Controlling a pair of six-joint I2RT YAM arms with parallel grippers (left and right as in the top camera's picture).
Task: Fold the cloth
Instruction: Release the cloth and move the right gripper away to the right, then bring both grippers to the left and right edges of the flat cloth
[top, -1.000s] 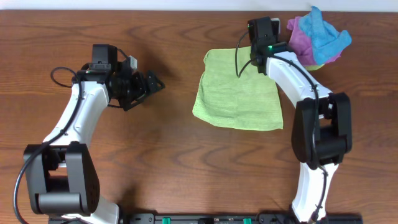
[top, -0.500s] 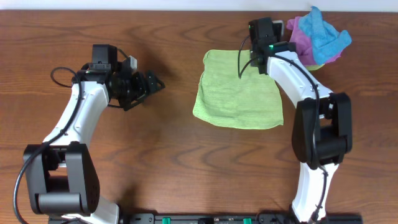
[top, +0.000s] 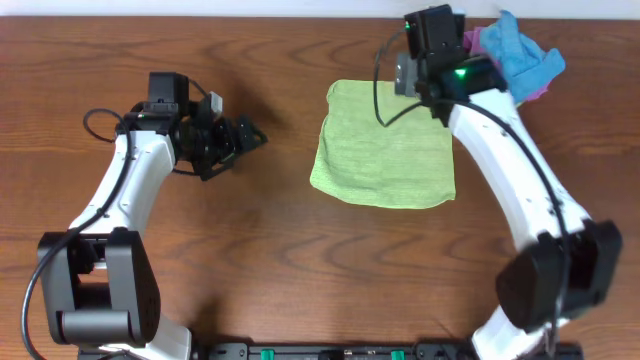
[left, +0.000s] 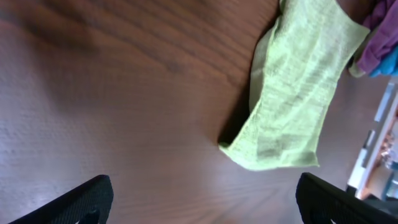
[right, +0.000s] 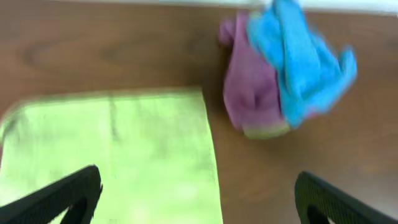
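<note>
- While the left pincer (left: 211, 202) and right pincer (right: 199, 199) gape wide and empty, a careless grab could snag the purple cloth (right: 249, 87) near the cloth (top: 385, 150).
- With a shallow pinch, a corner may slip.

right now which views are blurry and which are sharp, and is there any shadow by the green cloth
Overhead: sharp and evenly lit, the cloth crisp. Right wrist: soft all over, with the cloth's edges, the purple cloth and the blue cloth smeared. Left wrist: the cloth's weave is fairly clear, the grain of the table is softer, and a dark shadow sits beside the cloth's near corner.
</note>
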